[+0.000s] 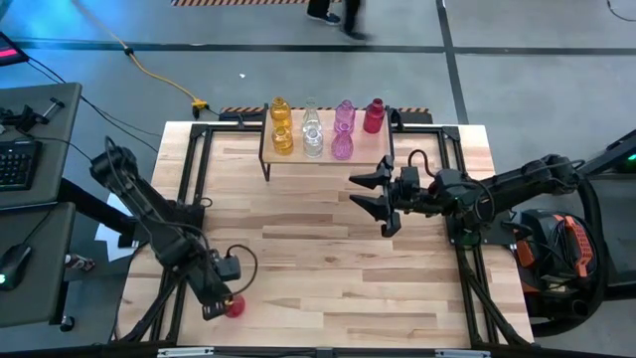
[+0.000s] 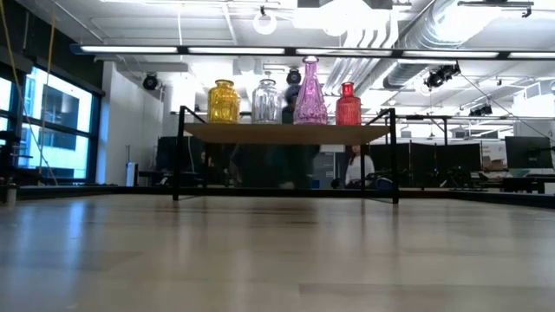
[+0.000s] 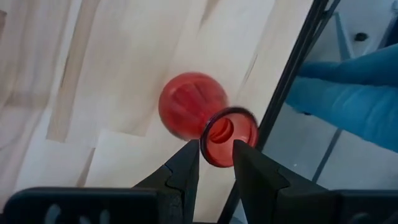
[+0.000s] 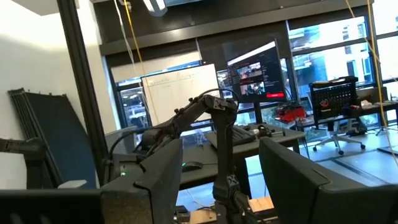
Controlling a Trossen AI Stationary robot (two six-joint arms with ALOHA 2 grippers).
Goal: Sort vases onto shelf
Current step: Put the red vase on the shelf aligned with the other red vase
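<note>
Jaws first: your left gripper [image 3: 216, 163] sits low at the table's near-left corner with its two fingers part open just above the rim of the red vase [image 3: 193, 114]. From the left wrist view the neck mouth lies beyond the tips and off toward the right one, so I read this as not yet a grip on the neck. The bulb reaches away from the jaws over the wood, right by the black frame rail [image 3: 283, 93].

Your right gripper [image 1: 370, 194] hangs mid-table, just short of the shelf [image 1: 370, 149], jaws spread wide with nothing between them. It waits.

On the shelf you already have seven: two yellow vases [image 1: 281, 126], two clear vases [image 1: 312, 132], two pink vases [image 1: 343, 130], and one red vase at the right end [image 1: 374, 116]. Each colour stands as a front-back pair; only the red one lacks a partner, with bare board in front of it.

Step in hand, as I judge it: picking up the last vase. Nearly done.

Next move calls for a firm hold on that neck, then a lift clear of the rail, a long carry across to the far shelf, and a set-down beside the other red. Watch for glass slipping, and the right arm sitting in your path.
</note>
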